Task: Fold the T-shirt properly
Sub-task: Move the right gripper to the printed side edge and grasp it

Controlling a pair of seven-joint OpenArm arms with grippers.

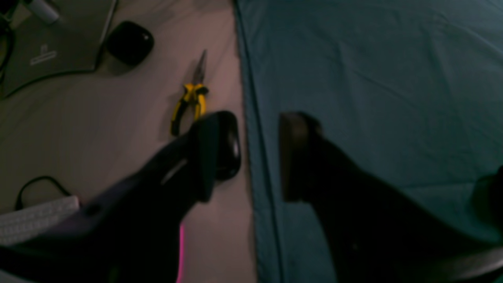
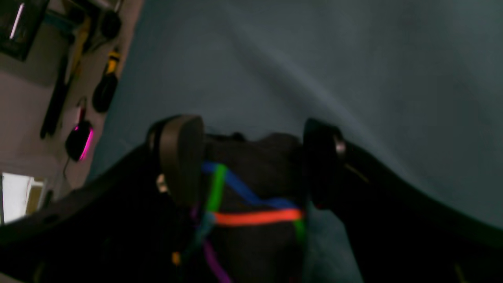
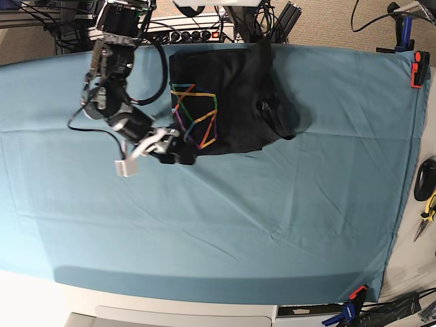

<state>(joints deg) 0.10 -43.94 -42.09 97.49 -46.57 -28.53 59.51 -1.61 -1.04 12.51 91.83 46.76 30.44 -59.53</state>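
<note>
Our right gripper (image 2: 251, 157) hangs low, jaws spread wide; our left gripper (image 1: 257, 157) hovers, jaws parted and empty.

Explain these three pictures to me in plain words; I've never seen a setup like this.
This is a two-armed robot meant to fold a shirt. The overhead base view shows a table covered by a teal cloth, with a black T-shirt with coloured lines lying bunched near the far edge. Only one arm shows there; its right gripper sits at the shirt's printed corner.

The other two pictures come from cameras on the robot's wrists. The right wrist view looks past that gripper: its jaws stand open on either side of the printed fabric, not clamping it. The left wrist view shows the left gripper, open and holding nothing, over the cloth's edge, with yellow-handled pliers on the bare table.
</note>
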